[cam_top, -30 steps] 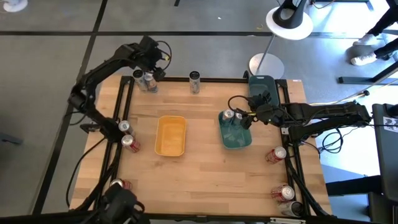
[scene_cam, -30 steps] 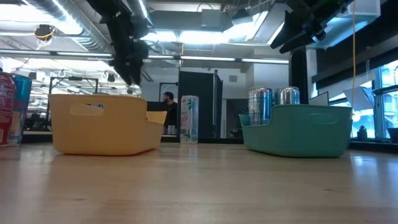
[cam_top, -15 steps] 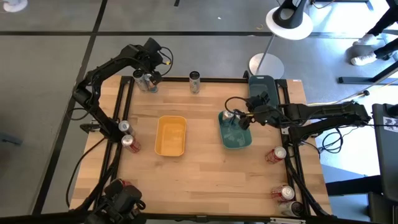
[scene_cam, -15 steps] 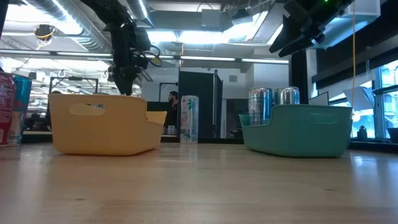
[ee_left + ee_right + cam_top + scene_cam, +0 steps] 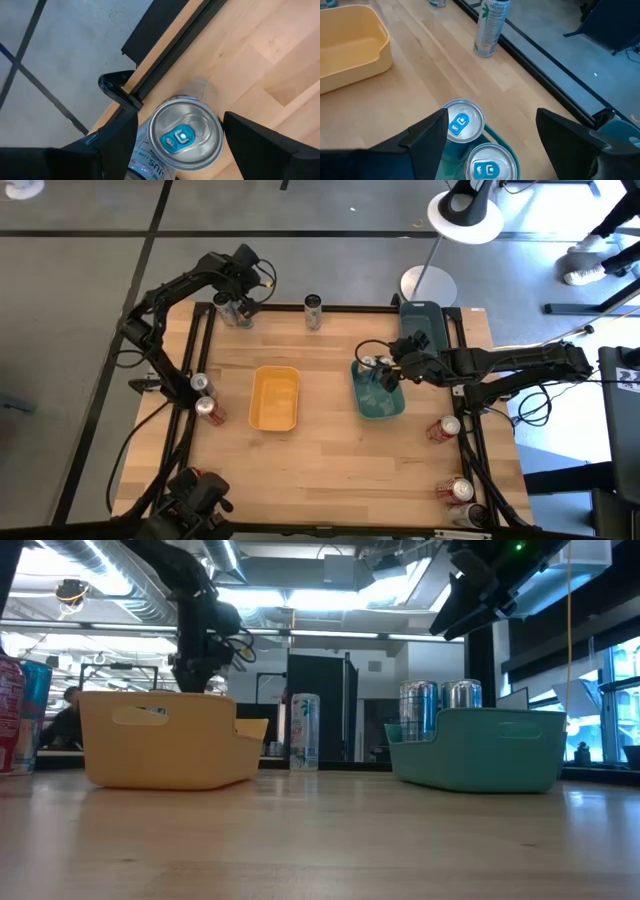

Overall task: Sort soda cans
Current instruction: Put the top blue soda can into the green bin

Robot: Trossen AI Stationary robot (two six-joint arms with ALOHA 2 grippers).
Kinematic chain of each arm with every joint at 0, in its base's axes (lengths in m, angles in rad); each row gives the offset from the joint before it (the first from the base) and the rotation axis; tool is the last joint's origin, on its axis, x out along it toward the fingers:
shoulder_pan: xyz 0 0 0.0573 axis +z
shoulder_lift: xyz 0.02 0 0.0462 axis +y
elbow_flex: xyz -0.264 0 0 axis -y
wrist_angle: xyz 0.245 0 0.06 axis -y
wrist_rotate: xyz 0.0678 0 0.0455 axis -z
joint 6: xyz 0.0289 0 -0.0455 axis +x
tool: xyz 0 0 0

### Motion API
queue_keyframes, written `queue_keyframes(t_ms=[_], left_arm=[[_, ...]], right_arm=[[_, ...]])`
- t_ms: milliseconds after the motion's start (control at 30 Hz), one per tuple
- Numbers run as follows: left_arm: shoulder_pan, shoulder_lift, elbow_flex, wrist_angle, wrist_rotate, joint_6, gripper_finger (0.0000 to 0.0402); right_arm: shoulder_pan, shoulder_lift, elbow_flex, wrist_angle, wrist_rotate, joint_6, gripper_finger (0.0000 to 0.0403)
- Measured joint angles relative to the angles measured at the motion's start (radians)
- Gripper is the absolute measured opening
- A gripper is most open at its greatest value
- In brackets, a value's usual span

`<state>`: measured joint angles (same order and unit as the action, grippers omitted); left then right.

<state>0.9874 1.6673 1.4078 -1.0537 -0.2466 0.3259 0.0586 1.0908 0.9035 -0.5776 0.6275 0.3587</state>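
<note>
The soda cans are spread by colour and by stage of sorting. Two silver-teal cans (image 5: 463, 122) stand upright in the teal tray (image 5: 380, 402) right of centre, evidently because that tray is meant for their kind. The yellow tray (image 5: 274, 398) beside it holds none, and a dark tray (image 5: 421, 318) sits at the far right edge. At the far left corner two cans stand together; the left gripper (image 5: 175, 145) hangs over one of them, a silver-teal can (image 5: 186, 134), jaws spread wide on either side of its top and gripping nothing yet, likely lining up a pick. One slim can (image 5: 314, 311) stands alone at the far middle. Red cans wait at the edges: one at the left (image 5: 205, 402), one at the near left corner (image 5: 190, 476), two at the right (image 5: 445, 428). The right gripper (image 5: 487, 137) hovers above the teal tray's cans, jaws wide and empty, probably just clear of a drop-off
</note>
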Motion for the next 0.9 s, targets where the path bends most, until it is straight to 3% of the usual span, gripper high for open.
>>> queue_keyframes(t_ms=[600, 900], left_arm=[[0.005, 0.063, -0.01, -0.04, 0.014, -0.003, 0.0284], [0.002, 0.068, -0.009, -0.06, 0.016, 0.012, 0.0237]], right_arm=[[0.001, 0.0, 0.0, 0.0, -0.019, 0.0, 0.0301], [0.001, 0.0, 0.0, 0.0, -0.037, 0.0, 0.0301]])
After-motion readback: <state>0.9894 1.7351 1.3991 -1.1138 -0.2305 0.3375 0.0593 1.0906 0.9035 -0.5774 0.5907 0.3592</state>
